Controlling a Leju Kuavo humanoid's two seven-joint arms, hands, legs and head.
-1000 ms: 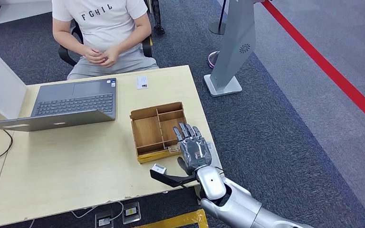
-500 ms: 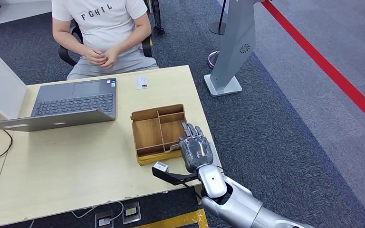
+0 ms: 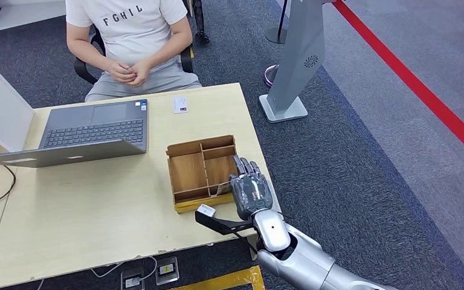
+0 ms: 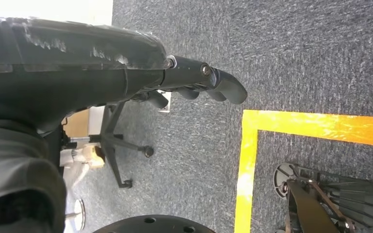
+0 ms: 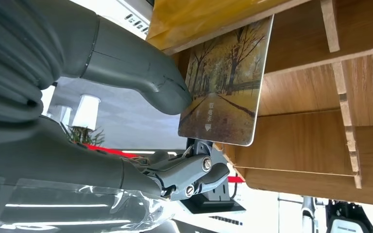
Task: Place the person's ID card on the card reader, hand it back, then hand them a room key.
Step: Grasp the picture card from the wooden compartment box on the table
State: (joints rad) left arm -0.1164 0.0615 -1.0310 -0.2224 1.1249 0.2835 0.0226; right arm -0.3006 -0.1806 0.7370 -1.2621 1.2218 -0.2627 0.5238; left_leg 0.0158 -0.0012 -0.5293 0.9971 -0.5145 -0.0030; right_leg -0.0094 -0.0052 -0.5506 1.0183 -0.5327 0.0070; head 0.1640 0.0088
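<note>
- Head view: the right hand (image 3: 251, 192) is held level at the near right corner of the wooden tray (image 3: 186, 172), its fingers reaching over the tray's right-hand compartments; what it grips is partly hidden by the hand here.
- Head view: the right wrist camera (image 3: 205, 211), a small grey block on a dark arm, sits just in front of the tray. The ID card (image 3: 180, 104) lies flat well beyond the tray, near the far edge of the bench (image 3: 96, 205) and in front of the seated person (image 3: 130, 45). An open laptop (image 3: 81, 134) stands left of the tray.
- Left wrist view: the left hand (image 4: 194, 85) hangs above grey carpet (image 4: 315, 58) with fingers curled inward around nothing; a yellow tape line (image 4: 291, 126) crosses the carpet.
- Right wrist view: the right hand pinches the room key (image 5: 226, 85), a card printed with an autumn tree avenue, between thumb (image 5: 141, 73) and fingers (image 5: 194, 177); the card stands against the tray's wooden dividers.
</note>
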